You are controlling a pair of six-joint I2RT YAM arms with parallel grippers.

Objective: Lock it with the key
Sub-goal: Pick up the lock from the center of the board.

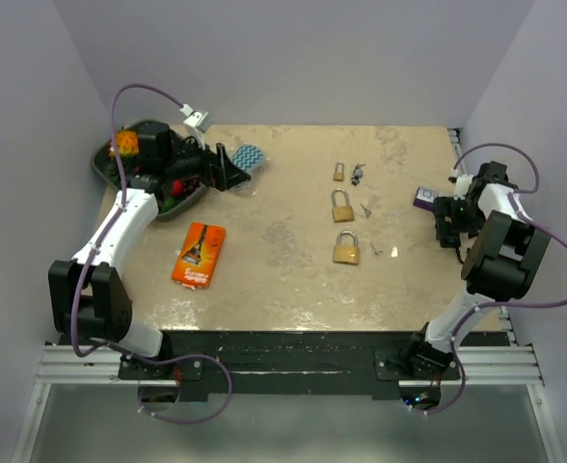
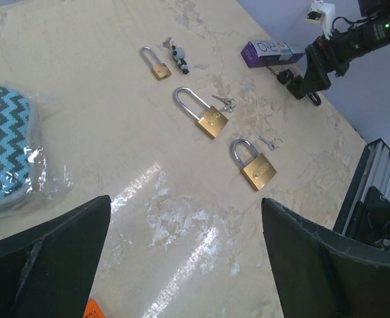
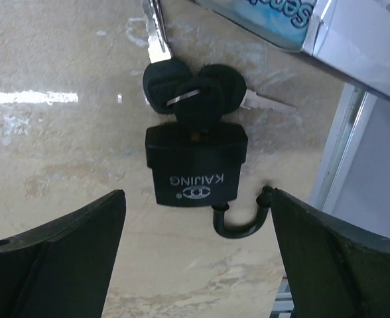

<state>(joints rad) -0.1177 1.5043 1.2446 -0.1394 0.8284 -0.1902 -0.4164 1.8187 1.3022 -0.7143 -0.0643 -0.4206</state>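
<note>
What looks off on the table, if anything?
Only the black padlock under the right gripper: its shackle hangs open, one end out of the body, with a key apparently in the keyhole. Nothing looks spilled or broken.

Over on the right, my black padlock lies flat with its shackle swung open. A black-headed key sits in its keyway, with spare keys ringed to it. Three brass padlocks lie in a near-to-far row at the middle.
</note>
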